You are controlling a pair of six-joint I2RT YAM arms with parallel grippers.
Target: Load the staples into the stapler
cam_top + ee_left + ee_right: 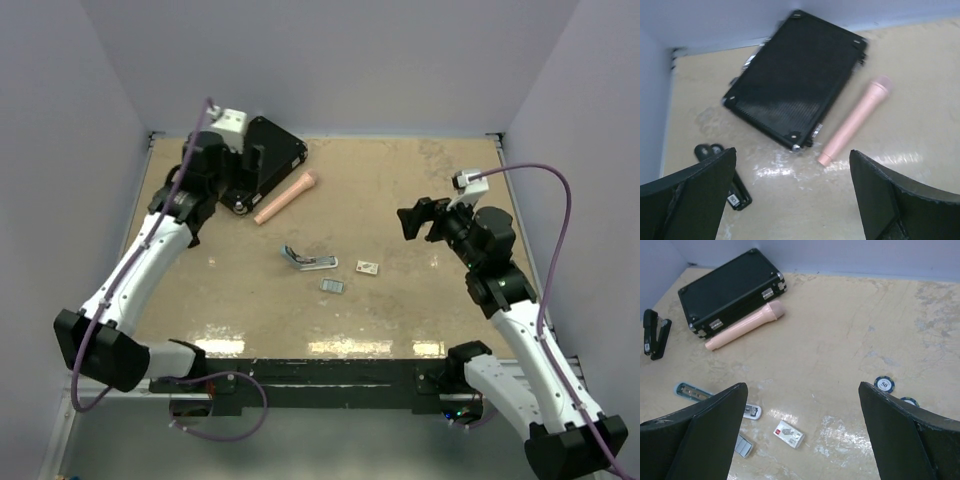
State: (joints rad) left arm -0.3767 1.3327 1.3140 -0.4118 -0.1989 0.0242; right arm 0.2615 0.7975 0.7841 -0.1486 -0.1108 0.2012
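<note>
Left gripper (pixel 791 165) released, fingers spread wide, nothing between them; it hangs over the far left corner of the table (pixel 420 320), above a black case (pixel 795 80). Right gripper (pixel 802 405) likewise released and empty, raised over the right half of the table and facing the middle. Staples (pixel 332 286) lie flat near the table's centre, a small grey ribbed block, well apart from both grippers. Just beyond them on the far side lies the silver stapler (pixel 308 261), apparently hinged open with its bluish end lifted; staples close to it but seemingly not touching. Small white card (pixel 367 268) just right of the staples. In the right wrist view the staples sit at the edge of the left-hand finger (pixel 705 435), which hides the middle of the silver stapler. Pink cylinder (pixel 285 198) lies beside the case's near edge. Black stapler (pixel 654 334) on the far left, near the case. Two poker chips (pixel 884 384) on the right side
</note>
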